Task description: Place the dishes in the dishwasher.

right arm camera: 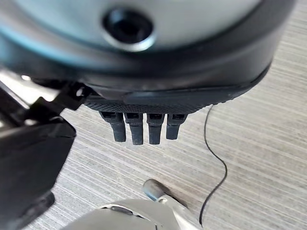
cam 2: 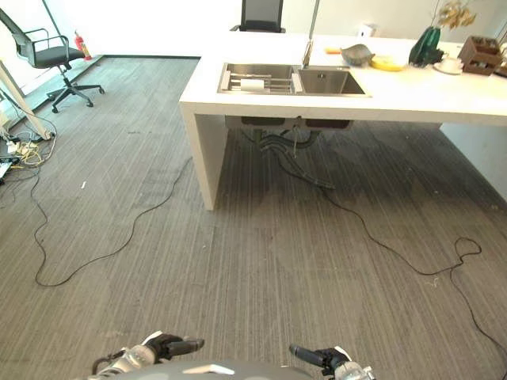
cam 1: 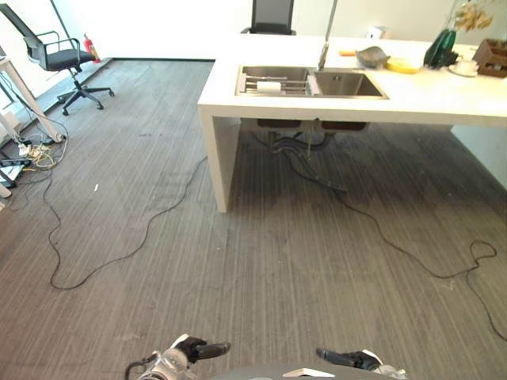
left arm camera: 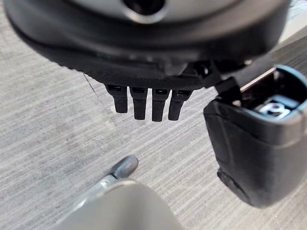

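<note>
- Dishes lie far from the robot on the white counter (cam 1: 412,99): one grey bowl (cam 1: 371,56) and one yellow plate (cam 1: 402,66) just right of the sink (cam 1: 310,81), which has two basins.
- One cup on a saucer (cam 1: 464,67) stands at the far right, beside a green vase (cam 1: 440,47).
- The left hand (cam 1: 198,349) and right hand (cam 1: 348,359) hang low and near, fingers straight and holding nothing, probably because the robot has not reached the counter.
- No dishwasher is visible.

Office chair (cam 1: 67,59) and fire extinguisher (cam 1: 91,48) (far left), green vase (cam 1: 440,47) on counter.
</note>
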### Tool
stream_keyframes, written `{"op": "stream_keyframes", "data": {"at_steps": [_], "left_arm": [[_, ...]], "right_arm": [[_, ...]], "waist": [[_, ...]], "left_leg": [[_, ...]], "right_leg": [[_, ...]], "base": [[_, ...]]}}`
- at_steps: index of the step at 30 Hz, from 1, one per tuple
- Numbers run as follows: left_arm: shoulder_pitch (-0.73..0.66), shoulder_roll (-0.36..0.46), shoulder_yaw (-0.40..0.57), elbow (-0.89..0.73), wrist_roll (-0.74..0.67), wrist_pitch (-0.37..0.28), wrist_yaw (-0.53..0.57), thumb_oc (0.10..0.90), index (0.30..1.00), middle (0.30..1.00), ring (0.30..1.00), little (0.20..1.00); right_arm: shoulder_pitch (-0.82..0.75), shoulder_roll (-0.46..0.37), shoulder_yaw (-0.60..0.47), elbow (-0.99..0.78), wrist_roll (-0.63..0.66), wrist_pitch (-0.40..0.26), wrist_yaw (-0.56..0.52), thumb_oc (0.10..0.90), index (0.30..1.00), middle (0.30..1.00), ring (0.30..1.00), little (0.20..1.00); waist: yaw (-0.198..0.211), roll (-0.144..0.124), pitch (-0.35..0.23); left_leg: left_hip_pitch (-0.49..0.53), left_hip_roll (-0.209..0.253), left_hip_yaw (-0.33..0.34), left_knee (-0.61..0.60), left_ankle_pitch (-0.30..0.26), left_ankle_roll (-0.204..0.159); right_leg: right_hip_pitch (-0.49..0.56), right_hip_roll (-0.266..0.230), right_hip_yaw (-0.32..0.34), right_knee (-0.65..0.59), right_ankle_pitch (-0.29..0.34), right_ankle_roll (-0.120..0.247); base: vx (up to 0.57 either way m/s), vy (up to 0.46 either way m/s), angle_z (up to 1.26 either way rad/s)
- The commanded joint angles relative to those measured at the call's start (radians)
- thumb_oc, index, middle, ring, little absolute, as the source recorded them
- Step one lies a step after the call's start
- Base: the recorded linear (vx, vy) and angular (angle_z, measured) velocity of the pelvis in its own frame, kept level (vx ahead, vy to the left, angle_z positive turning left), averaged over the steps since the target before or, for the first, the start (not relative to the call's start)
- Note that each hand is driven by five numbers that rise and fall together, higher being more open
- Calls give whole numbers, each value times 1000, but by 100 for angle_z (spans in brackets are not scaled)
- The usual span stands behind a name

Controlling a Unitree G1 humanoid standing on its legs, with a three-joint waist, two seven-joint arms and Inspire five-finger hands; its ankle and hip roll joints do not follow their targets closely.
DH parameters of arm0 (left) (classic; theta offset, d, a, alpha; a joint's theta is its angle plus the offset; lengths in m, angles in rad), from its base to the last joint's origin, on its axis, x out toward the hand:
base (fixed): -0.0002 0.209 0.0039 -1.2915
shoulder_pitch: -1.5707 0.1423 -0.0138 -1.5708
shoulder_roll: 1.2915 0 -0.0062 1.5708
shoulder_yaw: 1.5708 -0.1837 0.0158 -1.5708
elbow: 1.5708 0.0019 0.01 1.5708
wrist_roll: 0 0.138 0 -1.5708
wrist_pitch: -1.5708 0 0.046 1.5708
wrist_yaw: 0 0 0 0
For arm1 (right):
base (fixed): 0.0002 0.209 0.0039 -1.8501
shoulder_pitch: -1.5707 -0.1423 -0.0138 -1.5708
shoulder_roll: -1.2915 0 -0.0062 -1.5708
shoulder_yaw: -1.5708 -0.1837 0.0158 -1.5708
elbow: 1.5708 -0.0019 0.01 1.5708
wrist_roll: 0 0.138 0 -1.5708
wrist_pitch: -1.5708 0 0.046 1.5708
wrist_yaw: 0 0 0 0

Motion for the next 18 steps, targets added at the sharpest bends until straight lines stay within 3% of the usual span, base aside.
{"op": "stream_keyframes", "data": {"at_steps": [1,11,18], "left_arm": [[-78,-1,20,31,29,-7,11,800,900,900,900,900],[-90,-11,58,22,-22,-5,58,800,900,900,900,900],[-62,-29,143,16,-143,-8,102,800,900,900,900,900]], "right_arm": [[-66,-36,1,45,-24,-10,1,800,900,900,900,900],[-72,-50,-20,45,-17,-13,-17,800,900,900,900,900],[-65,-58,-64,18,34,-29,-43,800,900,900,900,900]], "waist": [[-8,-7,52],[-9,-2,52],[-5,-5,55]], "left_leg": [[31,14,-28,-11,-75,-60],[37,13,-26,-11,-75,-61],[37,12,-26,-11,-71,-61]], "right_leg": [[88,-48,17,-85,-69,92],[96,-51,14,-85,-69,92],[98,-51,10,-85,-68,90]], "base": [[0,0,0],[-2,4,0],[0,0,0]]}}
